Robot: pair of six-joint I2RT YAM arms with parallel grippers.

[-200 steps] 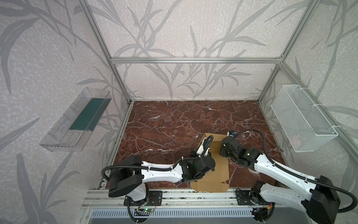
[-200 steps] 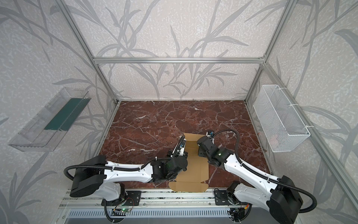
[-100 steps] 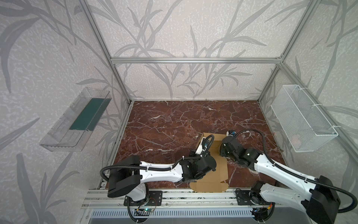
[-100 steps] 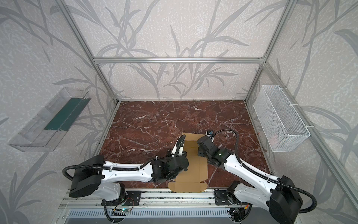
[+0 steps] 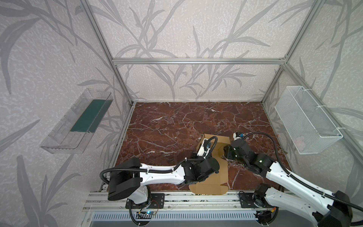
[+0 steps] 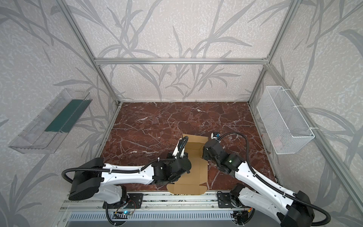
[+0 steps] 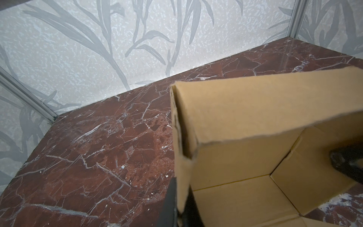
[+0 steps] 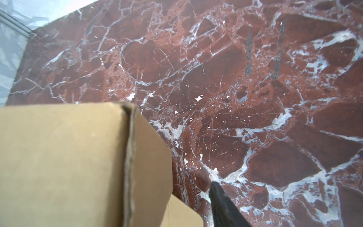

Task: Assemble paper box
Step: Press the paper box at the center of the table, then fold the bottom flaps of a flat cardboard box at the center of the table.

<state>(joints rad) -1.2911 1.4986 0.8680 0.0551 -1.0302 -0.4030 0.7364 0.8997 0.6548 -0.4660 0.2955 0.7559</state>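
Note:
The paper box (image 5: 222, 173) (image 6: 198, 169) is tan cardboard, partly folded, near the table's front middle. Its back and side walls stand up, and a flat panel reaches forward. My left gripper (image 7: 181, 198) is shut on the box's upright left wall (image 7: 182, 176), one black finger on each face. My right gripper (image 8: 179, 188) is open at the right wall (image 8: 147, 167). One of its fingers (image 8: 222, 204) is outside over the marble, clear of the cardboard. The other shows inside the box in the left wrist view (image 7: 345, 167). In both top views the wrists hide the fingertips.
The dark red marble table (image 5: 176, 121) lies bare behind the box. The box's front flap (image 5: 208, 189) overhangs the aluminium rail (image 5: 176, 196). A clear plastic tray (image 5: 78, 123) hangs on the left wall. A white wire basket (image 5: 306, 121) hangs on the right wall.
My right gripper's jaws have spread apart at the box's right wall. The left arm has shifted a little while keeping its grip on the left wall.

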